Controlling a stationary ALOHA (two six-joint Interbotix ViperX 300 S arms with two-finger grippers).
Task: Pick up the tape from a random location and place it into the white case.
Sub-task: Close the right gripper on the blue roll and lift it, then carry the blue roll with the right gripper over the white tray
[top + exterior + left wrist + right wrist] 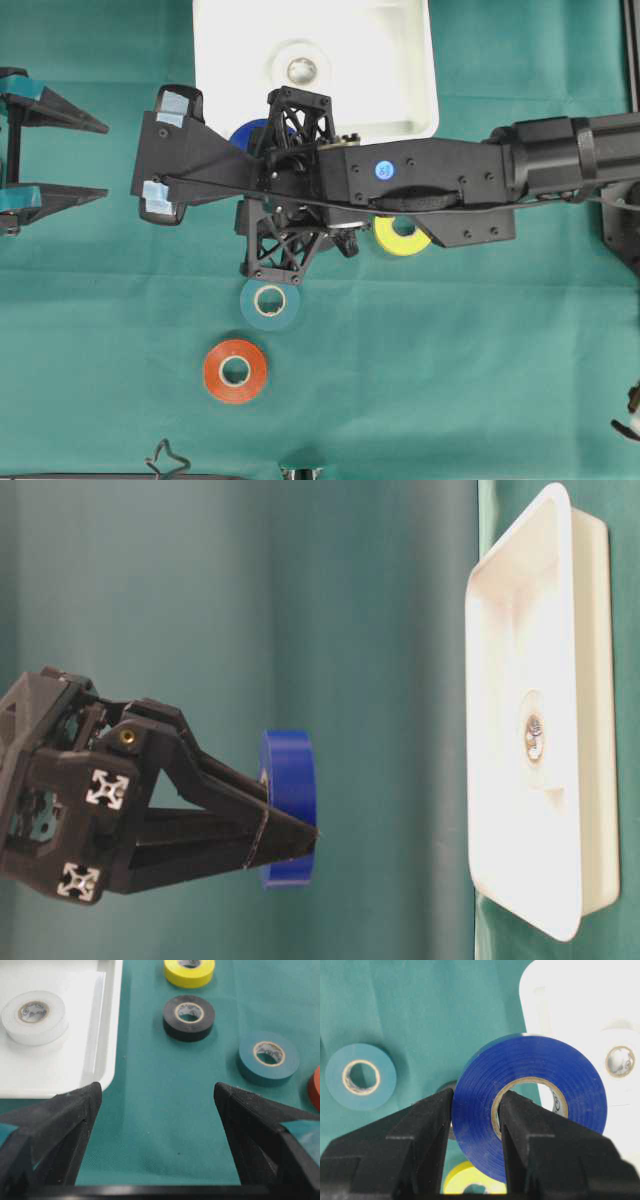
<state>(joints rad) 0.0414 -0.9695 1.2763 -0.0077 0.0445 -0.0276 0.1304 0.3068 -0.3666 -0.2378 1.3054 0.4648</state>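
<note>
Gripping a blue tape roll by its wall, one finger outside and one through the core, the right gripper hangs mid-frame in the overhead view, beside the white case at top centre. A white tape roll lies inside the case. The left gripper, at the left edge, is spread wide and holds nothing. Yellow, teal and orange rolls lie on the green cloth.

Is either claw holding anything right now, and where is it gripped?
The right claw holds the blue tape roll by its wall: one finger outside, one inside the core. The left claw is open and empty.
</note>
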